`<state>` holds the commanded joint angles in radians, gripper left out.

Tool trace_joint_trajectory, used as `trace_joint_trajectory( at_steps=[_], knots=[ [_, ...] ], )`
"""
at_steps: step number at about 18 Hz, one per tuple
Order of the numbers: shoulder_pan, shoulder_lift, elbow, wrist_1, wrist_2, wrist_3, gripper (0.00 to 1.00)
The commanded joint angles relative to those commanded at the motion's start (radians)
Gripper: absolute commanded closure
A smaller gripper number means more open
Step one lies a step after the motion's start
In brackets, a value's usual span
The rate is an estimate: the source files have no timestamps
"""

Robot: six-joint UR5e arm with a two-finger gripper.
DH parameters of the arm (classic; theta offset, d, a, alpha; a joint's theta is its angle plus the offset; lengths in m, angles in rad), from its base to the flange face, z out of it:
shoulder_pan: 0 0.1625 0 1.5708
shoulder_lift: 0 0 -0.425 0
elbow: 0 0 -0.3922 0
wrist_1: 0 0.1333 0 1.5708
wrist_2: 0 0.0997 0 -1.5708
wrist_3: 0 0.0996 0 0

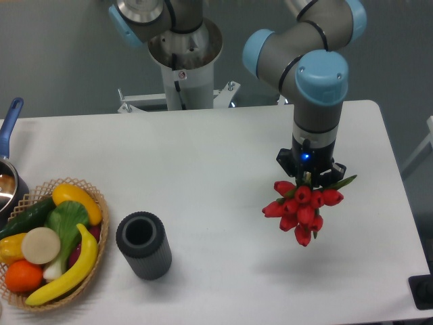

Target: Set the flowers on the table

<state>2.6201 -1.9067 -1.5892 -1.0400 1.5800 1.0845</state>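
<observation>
A bunch of red flowers (302, 208) with green leaves hangs from my gripper (310, 177), which is shut on the stems. The blooms point toward the camera and hang above the right part of the white table (223, 156); a shadow lies on the table below them. The fingertips are hidden behind the blooms. A dark grey ribbed vase (143, 245), empty and upright, stands at the table's front left, well apart from the flowers.
A wicker basket (95, 233) with toy fruit and vegetables sits at the front left edge. A pot with a blue handle (9, 122) is at the far left. The arm's base (183, 61) stands behind the table.
</observation>
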Motion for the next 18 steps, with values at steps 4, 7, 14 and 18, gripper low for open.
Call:
trace_joint_trajectory(
  at_steps=[4, 7, 14, 18],
  knots=[
    [-0.002, -0.015, 0.003, 0.002, -0.003, 0.002, 0.97],
    [-0.003, -0.023, -0.009, 0.000, -0.011, -0.009, 0.96],
    [-0.025, -0.060, -0.043, 0.020, -0.011, -0.012, 0.73],
    [-0.035, -0.078, -0.041, 0.028, -0.011, -0.040, 0.33]
  ],
)
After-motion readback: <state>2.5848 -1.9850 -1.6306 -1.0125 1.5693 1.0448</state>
